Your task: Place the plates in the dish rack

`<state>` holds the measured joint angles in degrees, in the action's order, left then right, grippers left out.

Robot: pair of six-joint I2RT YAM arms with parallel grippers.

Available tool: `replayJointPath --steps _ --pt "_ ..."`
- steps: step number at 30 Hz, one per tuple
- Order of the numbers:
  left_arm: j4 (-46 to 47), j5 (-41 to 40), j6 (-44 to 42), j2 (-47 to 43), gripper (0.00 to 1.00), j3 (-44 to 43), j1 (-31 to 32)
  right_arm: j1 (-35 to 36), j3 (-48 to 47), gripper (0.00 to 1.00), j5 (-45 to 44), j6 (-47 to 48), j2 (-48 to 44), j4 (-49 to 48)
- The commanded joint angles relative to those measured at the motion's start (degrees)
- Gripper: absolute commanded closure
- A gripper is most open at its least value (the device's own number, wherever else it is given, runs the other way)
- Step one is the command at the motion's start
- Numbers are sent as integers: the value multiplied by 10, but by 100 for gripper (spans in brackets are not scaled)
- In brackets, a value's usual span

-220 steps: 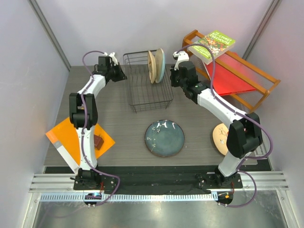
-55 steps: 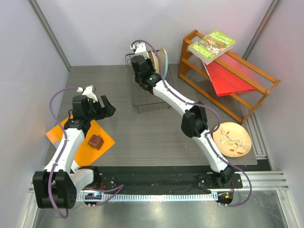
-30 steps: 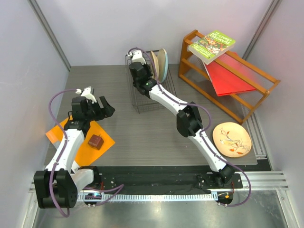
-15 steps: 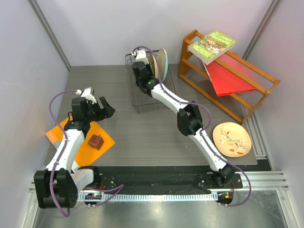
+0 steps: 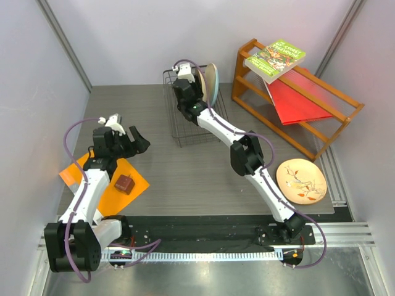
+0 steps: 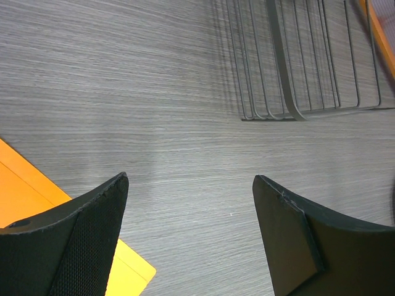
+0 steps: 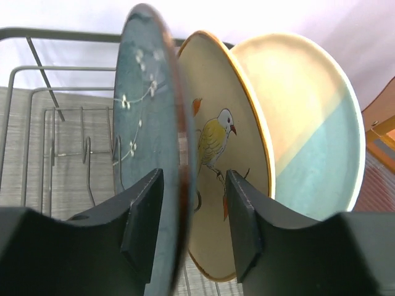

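**Three plates on edge in the rack, right jaws apart**

From above, the right arm covers the dark blue-grey plate (image 7: 145, 111). The wrist view cuts off the dark plate's lower edge, so its slot can't be made out. In the dish rack (image 5: 178, 126), at 12 o'clock on the table (image 5: 185, 179), stand that dark plate, a bird plate (image 7: 216, 142) at its 3 o'clock, then the cream and light-blue plate (image 7: 308, 142). The right gripper (image 7: 194, 176) straddles the dark rim, jaws apart, with a gap beside one pad. The second bird plate (image 5: 300, 180) lies flat at 4 o'clock. The left gripper (image 6: 190, 179) hovers at 9 o'clock, jaws wide, holding nothing.
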<state>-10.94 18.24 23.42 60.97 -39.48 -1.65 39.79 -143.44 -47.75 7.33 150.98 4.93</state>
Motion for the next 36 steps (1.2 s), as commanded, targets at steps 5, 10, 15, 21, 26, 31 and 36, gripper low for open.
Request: replayJointPath --steps 5,10,15,21,26,31,36 --pt "40 6 2 -30 18 4 -5 26 32 47 -43 33 -121 -24" --pt "33 -3 14 -46 18 -9 -5 51 89 46 -60 26 -213 45" --pt "22 52 32 -50 18 -38 -5 42 274 32 69 -40 -367 209" --pt "29 124 65 -38 18 -42 39 -55 593 25 292 13 -614 285" --pt "64 168 69 -33 22 -15 131 -195 741 32 367 118 -743 340" --pt "71 183 66 12 25 -27 184 -229 889 35 408 221 -875 380" --pt "85 167 76 52 25 -41 242 -234 984 32 352 234 -947 386"
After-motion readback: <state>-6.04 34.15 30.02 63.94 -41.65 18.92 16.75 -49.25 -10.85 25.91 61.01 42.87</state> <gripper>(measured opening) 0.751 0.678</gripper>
